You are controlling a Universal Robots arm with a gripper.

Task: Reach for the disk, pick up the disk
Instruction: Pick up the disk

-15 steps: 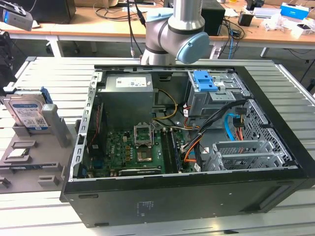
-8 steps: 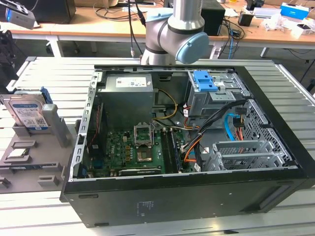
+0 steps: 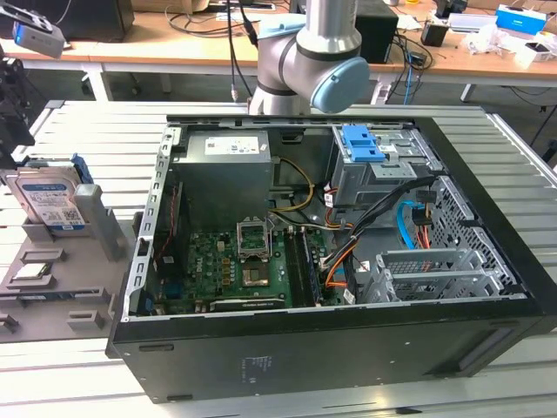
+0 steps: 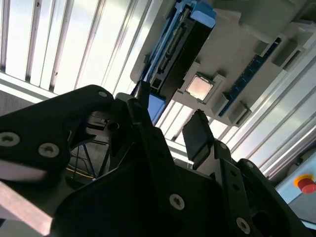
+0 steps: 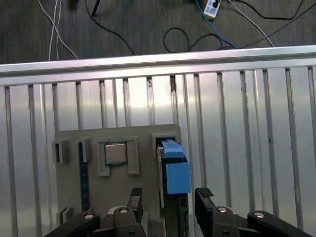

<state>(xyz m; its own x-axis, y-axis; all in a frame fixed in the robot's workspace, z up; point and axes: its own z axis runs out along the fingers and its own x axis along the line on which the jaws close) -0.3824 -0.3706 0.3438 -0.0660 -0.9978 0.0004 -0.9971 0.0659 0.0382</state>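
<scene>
The disk [image 3: 52, 200] stands on edge in a slot of a grey holder [image 3: 52, 292] on the exterior view's left, its barcode label facing out. My gripper [image 3: 12, 113] hangs just above and behind it at the picture's left border. In the first wrist view the disk [image 5: 175, 170] appears edge-on with its blue rail, and my gripper [image 5: 169, 197] is open, one black finger [image 5: 136, 197] on each side of the disk's line and apart from it. The second wrist view has the open gripper [image 4: 170, 123] pointing at the disk's edge [image 4: 177, 44].
An open black computer case [image 3: 331, 252] lies in the middle of the slatted metal table, a blue latch [image 3: 361, 144] on its drive cage. A processor chip [image 5: 115, 153] sits in the holder beside the disk. The table edge [image 5: 158, 61] and floor cables lie beyond the holder.
</scene>
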